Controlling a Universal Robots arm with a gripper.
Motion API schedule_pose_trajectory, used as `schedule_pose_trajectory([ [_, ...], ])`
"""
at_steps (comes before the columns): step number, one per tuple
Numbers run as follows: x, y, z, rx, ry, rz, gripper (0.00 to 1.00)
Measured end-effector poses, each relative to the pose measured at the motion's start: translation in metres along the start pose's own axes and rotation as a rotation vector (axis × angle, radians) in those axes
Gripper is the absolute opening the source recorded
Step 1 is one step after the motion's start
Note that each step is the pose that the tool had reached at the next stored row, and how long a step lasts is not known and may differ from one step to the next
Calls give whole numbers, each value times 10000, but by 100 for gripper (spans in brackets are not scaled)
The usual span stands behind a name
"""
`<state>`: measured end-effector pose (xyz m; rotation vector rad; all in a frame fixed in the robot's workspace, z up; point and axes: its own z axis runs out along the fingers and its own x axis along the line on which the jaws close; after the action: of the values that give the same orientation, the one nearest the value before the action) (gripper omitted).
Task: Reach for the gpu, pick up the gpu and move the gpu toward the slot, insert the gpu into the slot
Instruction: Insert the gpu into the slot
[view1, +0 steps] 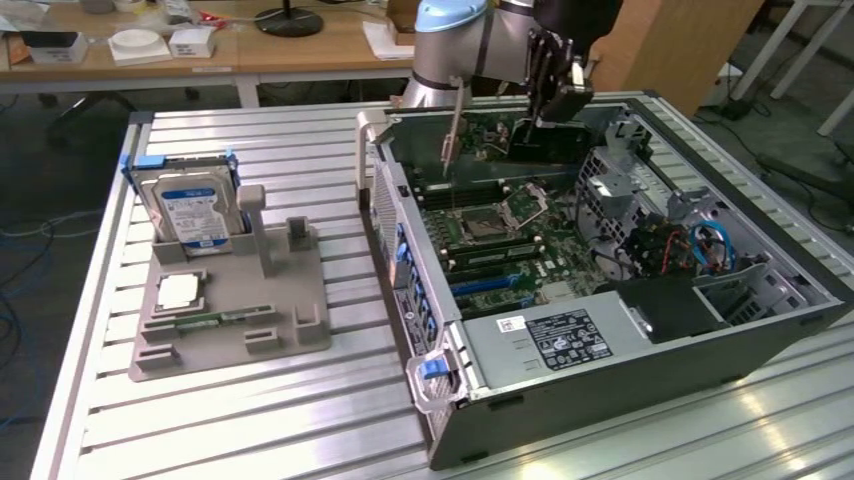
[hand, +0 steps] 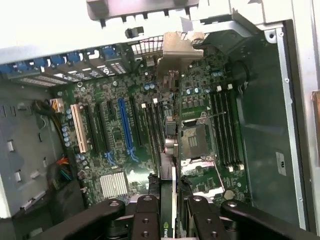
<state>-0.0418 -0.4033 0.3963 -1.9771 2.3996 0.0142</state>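
My gripper hangs over the open computer case, shut on the gpu, a dark flat card held on edge above the motherboard. The card's grey metal end bracket points down toward the case's rear wall. In the wrist view the gpu runs edge-on away from the gripper, with its bracket at the far end. The blue slot and a white slot lie on the motherboard beside the card's line. The card is above the board and seated in no slot.
A grey fixture on the slatted table holds a silver hard drive, a processor chip and a small green memory stick. Inside the case are the power supply, drive cage and coloured cables.
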Motion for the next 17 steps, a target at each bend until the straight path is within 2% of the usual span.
schedule_pose_trajectory([
  [9,12,-1,59,151,-45,-821,26],
  [12,14,-1,87,180,-52,-920,26],
  [17,33,-3,137,184,-56,-924,26],
])
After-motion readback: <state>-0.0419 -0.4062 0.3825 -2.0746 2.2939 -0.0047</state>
